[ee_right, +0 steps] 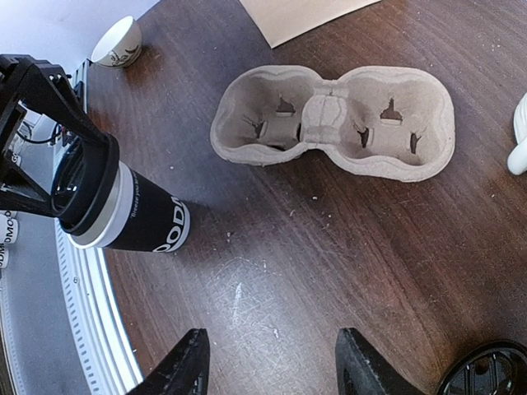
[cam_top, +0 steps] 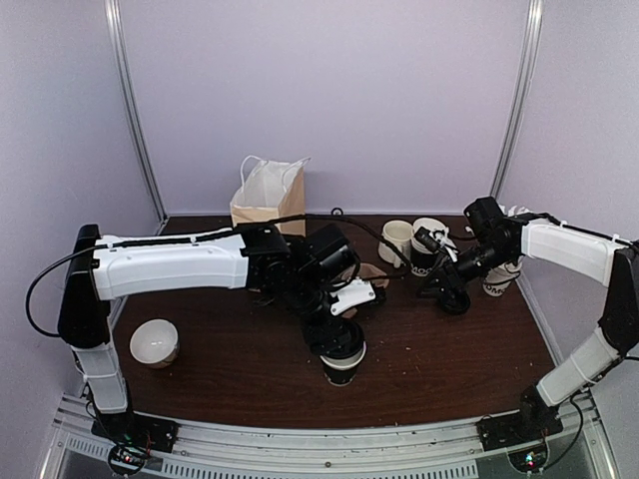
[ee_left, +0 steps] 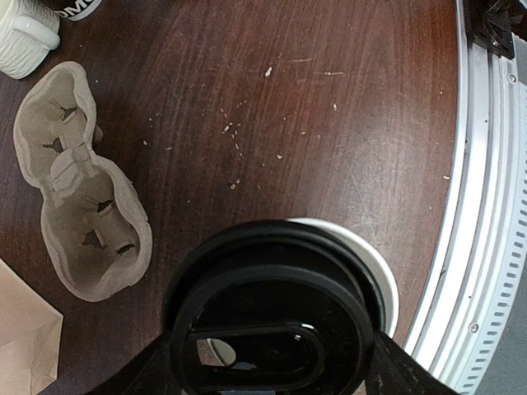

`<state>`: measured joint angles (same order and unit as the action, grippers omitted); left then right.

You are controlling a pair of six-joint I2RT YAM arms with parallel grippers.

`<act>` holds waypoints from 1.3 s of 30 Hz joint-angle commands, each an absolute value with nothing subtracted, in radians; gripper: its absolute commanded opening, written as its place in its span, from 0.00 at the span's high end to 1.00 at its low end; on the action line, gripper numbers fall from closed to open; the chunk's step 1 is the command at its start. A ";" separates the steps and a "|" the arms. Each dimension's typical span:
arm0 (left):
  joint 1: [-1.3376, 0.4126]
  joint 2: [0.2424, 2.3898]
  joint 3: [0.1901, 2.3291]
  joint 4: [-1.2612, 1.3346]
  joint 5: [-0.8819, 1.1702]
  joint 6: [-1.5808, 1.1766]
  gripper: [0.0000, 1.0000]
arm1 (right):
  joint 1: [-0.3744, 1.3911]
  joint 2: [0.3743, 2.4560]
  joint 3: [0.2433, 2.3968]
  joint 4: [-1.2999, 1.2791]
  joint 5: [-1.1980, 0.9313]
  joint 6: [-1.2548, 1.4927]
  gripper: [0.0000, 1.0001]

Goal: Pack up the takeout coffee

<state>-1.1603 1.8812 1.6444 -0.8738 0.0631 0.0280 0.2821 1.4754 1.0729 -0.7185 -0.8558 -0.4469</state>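
Note:
The takeout coffee (ee_right: 148,218), a black paper cup with white lettering, stands near the table's front edge in the top view (cam_top: 341,371). My left gripper (cam_top: 342,344) is over it, shut on its black plastic lid (ee_left: 272,304), which sits on the cup's top slightly off centre. A crescent of white rim (ee_left: 380,267) shows beside the lid. My right gripper (ee_right: 272,354) is open and empty, well above the table at the right (cam_top: 454,294). A grey pulp two-cup carrier (ee_right: 329,123) lies empty between the arms.
A brown paper bag (cam_top: 268,195) stands open at the back. A white ceramic mug (cam_top: 396,239) and more paper cups (cam_top: 427,254) stand at the right, and a white bowl-like cup (cam_top: 155,341) at the front left. A loose black lid (ee_right: 486,370) lies by my right gripper.

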 commanded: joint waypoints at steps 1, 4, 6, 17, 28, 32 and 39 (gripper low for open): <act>-1.165 1.896 1.675 -0.881 0.078 0.038 0.25 | 0.291 1.494 1.096 -0.743 -0.861 -0.469 0.45; -1.165 1.900 1.679 -0.881 0.087 0.035 0.25 | 0.293 1.497 1.097 -0.746 -0.862 -0.471 0.45; -1.165 1.903 1.678 -0.882 0.094 0.035 0.25 | 0.295 1.499 1.098 -0.750 -0.863 -0.472 0.45; -1.165 1.922 1.688 -0.882 0.114 0.031 0.24 | 0.301 1.512 1.104 -0.761 -0.862 -0.482 0.45; -1.166 1.932 1.694 -0.882 0.142 0.030 0.24 | 0.308 1.523 1.109 -0.774 -0.862 -0.491 0.45; -1.167 1.931 1.693 -0.894 0.159 0.035 0.23 | 0.312 1.528 1.111 -0.778 -0.864 -0.492 0.45; -1.171 1.928 1.697 -0.909 0.164 0.041 0.17 | 0.316 1.534 1.115 -0.783 -0.864 -0.497 0.45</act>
<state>-1.1618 1.9232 1.6768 -0.8974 0.1394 0.0288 0.3054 1.5249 1.0897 -0.7700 -0.8562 -0.4805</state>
